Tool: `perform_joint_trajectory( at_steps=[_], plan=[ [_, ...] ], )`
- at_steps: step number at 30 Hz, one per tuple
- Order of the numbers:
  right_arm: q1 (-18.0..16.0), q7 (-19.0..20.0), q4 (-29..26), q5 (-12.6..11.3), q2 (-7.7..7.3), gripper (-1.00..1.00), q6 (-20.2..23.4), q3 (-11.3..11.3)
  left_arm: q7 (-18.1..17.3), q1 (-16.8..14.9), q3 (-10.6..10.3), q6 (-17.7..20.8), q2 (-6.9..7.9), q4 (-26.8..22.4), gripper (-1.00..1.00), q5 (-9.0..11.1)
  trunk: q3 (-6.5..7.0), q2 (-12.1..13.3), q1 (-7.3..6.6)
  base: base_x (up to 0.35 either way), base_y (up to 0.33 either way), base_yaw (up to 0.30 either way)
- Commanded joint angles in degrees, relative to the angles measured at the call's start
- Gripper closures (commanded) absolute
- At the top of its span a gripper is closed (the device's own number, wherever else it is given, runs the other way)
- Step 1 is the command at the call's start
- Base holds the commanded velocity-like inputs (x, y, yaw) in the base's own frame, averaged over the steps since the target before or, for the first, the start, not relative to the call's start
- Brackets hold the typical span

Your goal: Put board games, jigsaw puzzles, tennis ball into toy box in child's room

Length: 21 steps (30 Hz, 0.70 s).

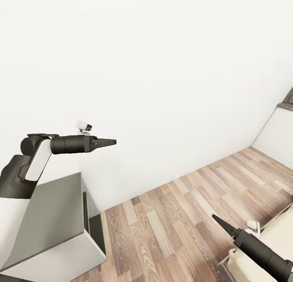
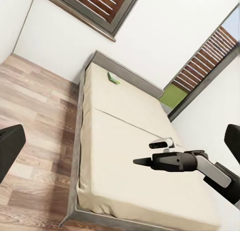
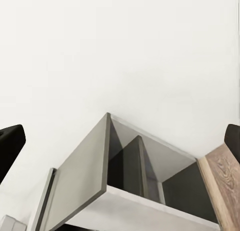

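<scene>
**Cropped edges and unclear details**

In the head view, the cream-beige bed with a grey side frame (image 1: 280,237) is cut by the right and lower edges, so just a corner shows, partly covered by the black right arm. The low grey-topped side cabinet (image 1: 53,217) runs off the lower left, its near end hidden behind the robot's white body. A wood-slatted panel (image 1: 288,98) at the right edge is only a sliver.

In the left wrist view, a small green flat object (image 2: 113,79) lies on the mattress near the far end; it is too small to identify. The bed's near right end is cropped.

In the right wrist view, the claw fingertips (image 3: 10,150) show only as dark blurs at both side edges, and the cabinet's base is cut off.
</scene>
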Motion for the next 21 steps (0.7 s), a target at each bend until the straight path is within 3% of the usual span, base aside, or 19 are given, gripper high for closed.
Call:
perform_joint_trajectory(
  at_steps=[1, 21],
  plan=[
    [0.0, 0.0, 0.0, -0.3, -0.01, -1.00, 0.4, 0.0, -0.1, -0.1, -0.1, 0.2, 0.06, 0.0, -1.00, 0.1, -0.01, -0.1, 0.04, 0.000, 0.000, -0.171],
    [0.0, 0.0, 0.0, -0.3, -0.01, -1.00, 0.4, -0.1, -0.1, -0.1, -0.1, 0.2, 0.14, 0.0, -1.00, 0.1, 1.67, -0.1, 0.04, 0.000, 0.000, -0.181]
  ],
)
